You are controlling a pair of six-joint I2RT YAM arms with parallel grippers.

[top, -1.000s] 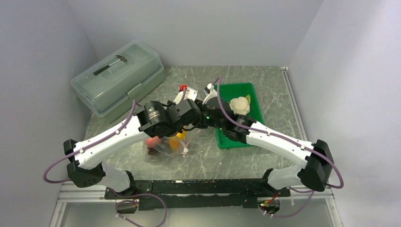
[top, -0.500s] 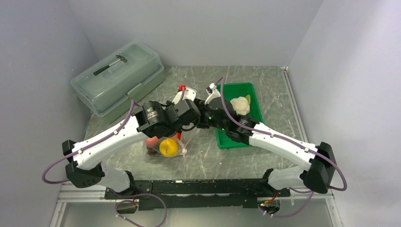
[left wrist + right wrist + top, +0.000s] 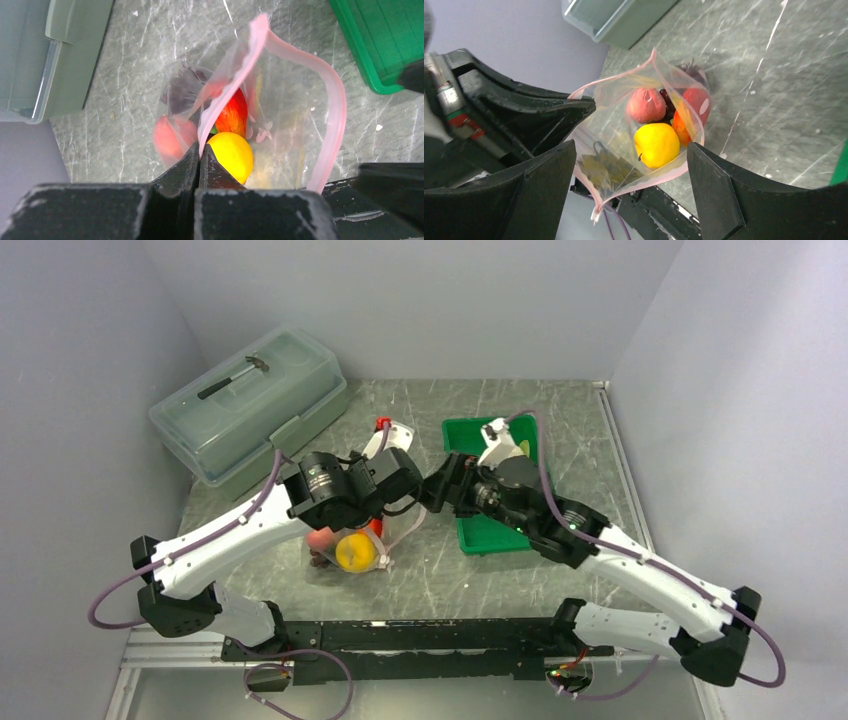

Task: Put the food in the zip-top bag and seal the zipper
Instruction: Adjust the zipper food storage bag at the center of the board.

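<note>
Clear plastic bag (image 3: 295,115) holding toy fruit (image 3: 231,155).
Your left gripper (image 3: 200,152) pinches its pink rim (image 3: 337,100); your right gripper (image 3: 631,150) gapes empty.

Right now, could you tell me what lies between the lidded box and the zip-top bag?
Only bare marble tabletop, shown in the left wrist view.
</note>
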